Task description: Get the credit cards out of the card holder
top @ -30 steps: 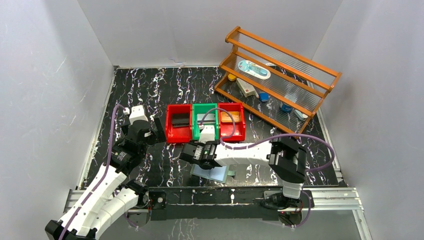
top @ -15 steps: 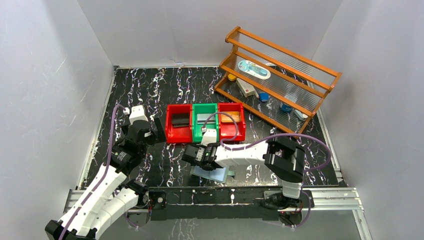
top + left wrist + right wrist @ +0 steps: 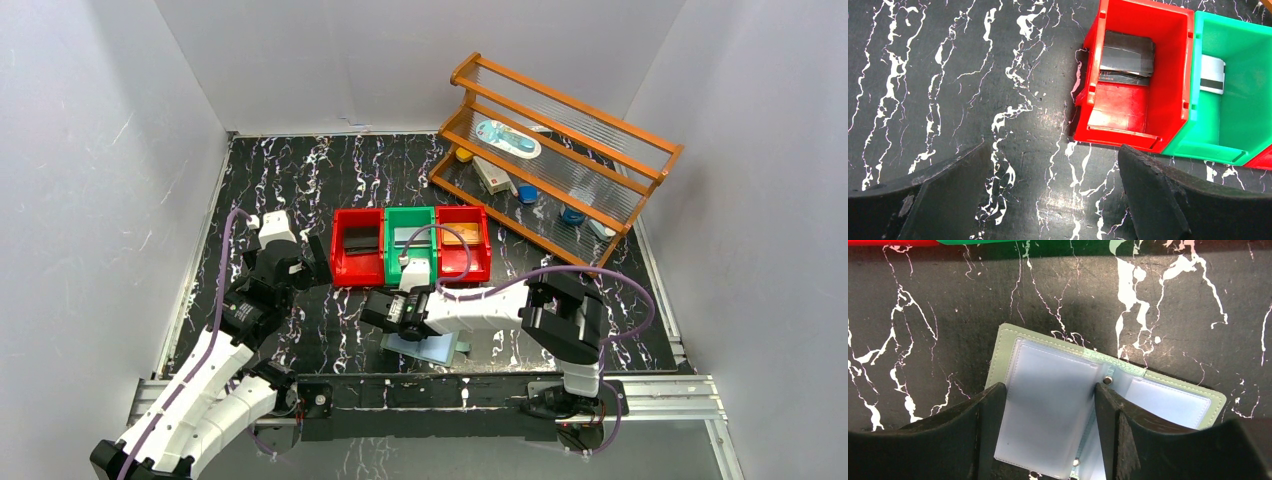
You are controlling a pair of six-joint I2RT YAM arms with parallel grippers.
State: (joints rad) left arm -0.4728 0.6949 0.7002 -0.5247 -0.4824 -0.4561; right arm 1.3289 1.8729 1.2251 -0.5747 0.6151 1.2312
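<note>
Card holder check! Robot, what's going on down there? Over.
Left gripper open, empty, beside red bin. Right gripper open, straddling clear sleeves of card holder. Dark card already in that bin. Nothing blocking. Over.

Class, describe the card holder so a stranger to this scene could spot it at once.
Find the row of three plastic bins mid-table. On the near side of the green bin lies the card holder, open flat beneath the right gripper. Unlike the rigid bins, it is a soft sage-green cover with pale blue clear sleeves.
</note>
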